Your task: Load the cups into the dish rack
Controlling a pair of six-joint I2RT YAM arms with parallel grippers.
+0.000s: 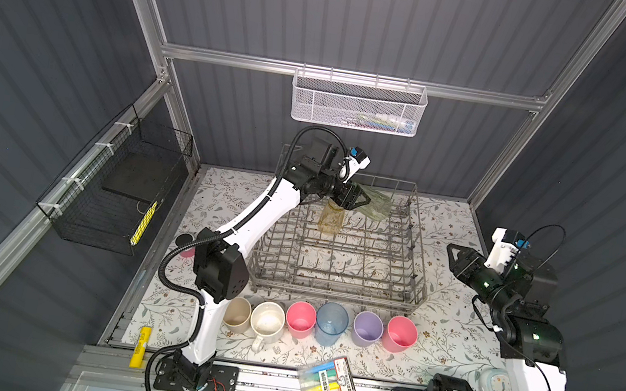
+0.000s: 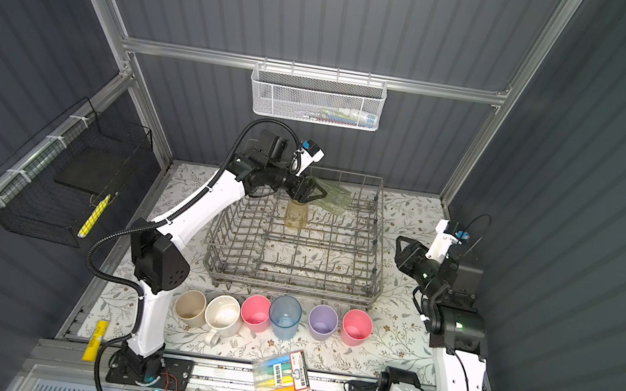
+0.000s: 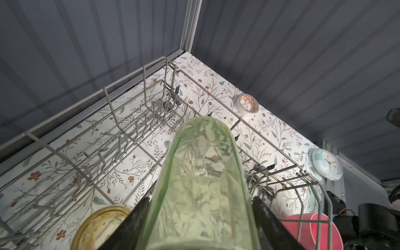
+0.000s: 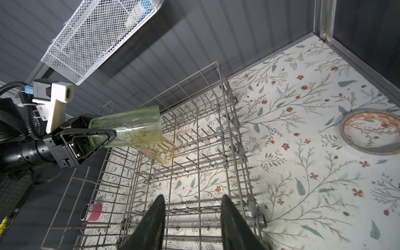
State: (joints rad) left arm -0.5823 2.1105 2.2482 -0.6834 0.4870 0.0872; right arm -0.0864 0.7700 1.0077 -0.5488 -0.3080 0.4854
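My left gripper [image 1: 363, 200] [image 3: 200, 200] is shut on the green ribbed glass [image 1: 378, 205] [image 4: 129, 127], holding it on its side above the far part of the dish rack [image 1: 335, 290] [image 2: 289, 285]. Just under that gripper, the amber glass [image 1: 331, 218] [image 4: 161, 151] stands among the rack's tines. A row of cups stands in front of the rack: beige [image 1: 237, 313], cream mug [image 1: 267, 322], pink [image 1: 300, 318], clear-blue [image 1: 331, 324], lilac [image 1: 367, 328], pink [image 1: 401, 333]. My right gripper [image 1: 452, 261] [image 4: 193, 197] hangs open and empty beside the rack's right side.
A white mesh basket [image 1: 358, 104] hangs on the back wall and a black wire basket [image 1: 114, 192] on the left wall. A short pink pot [image 1: 185, 249] sits left of the rack. A marker pack [image 1: 327, 381], a clock [image 1: 498, 390] and a tape roll [image 4: 370, 134] lie around.
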